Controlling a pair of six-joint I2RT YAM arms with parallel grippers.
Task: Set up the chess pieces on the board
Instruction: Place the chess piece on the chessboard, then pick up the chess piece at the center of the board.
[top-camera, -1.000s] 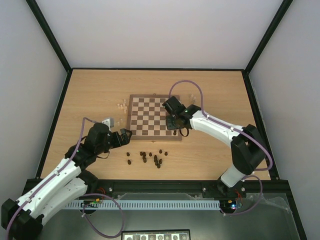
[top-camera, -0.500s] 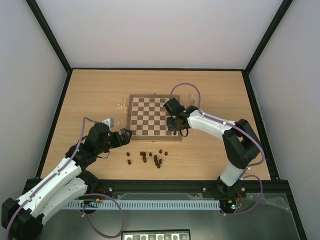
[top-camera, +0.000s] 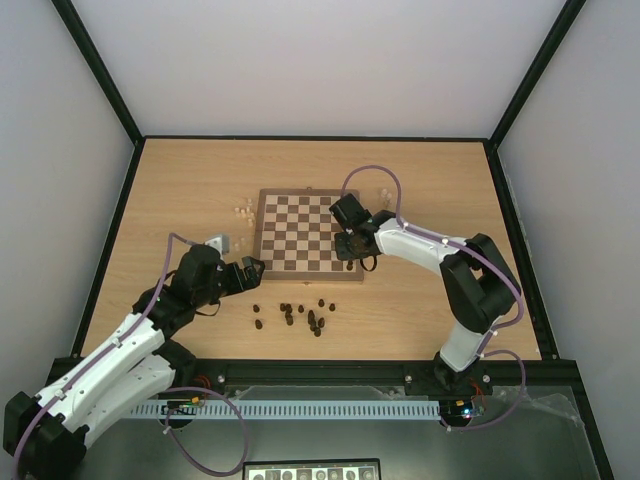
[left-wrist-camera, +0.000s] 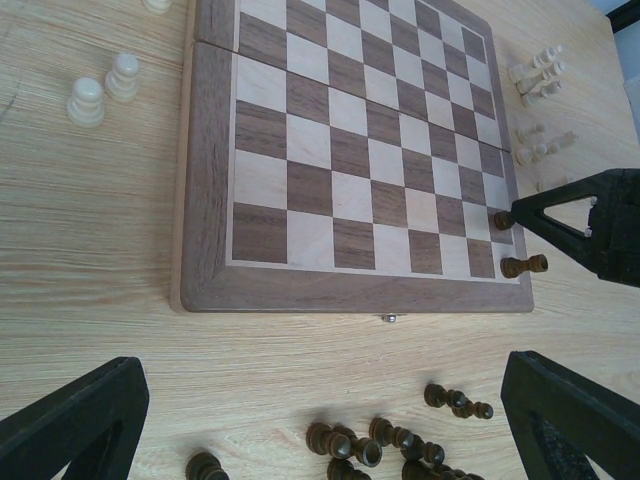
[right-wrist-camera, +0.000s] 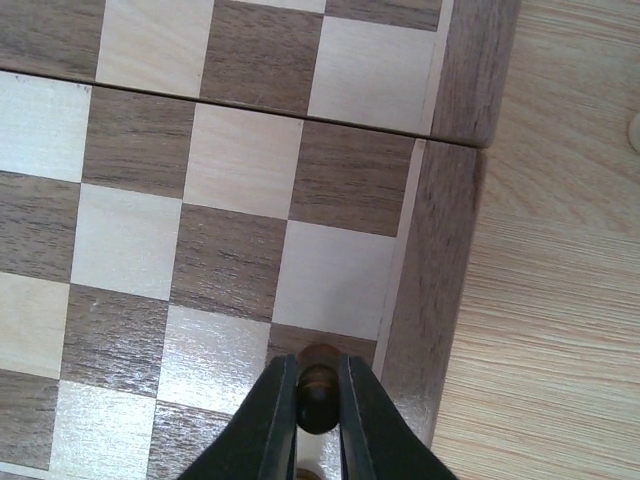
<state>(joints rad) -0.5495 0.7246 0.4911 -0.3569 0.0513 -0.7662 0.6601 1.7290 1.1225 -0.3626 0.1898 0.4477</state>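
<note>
your right gripper is nearly closed and pinches one dark chess piece between its fingers. it holds this piece over a dark square beside the right border of the board, near the front right corner. a second dark piece stands upright at that corner. your left gripper is wide apart and holds nothing, just beside the board's near left corner. the other dark pieces lie in a loose heap on the table in front of the board. some cream pieces stand left of the board, and more cream pieces are on its right.
</note>
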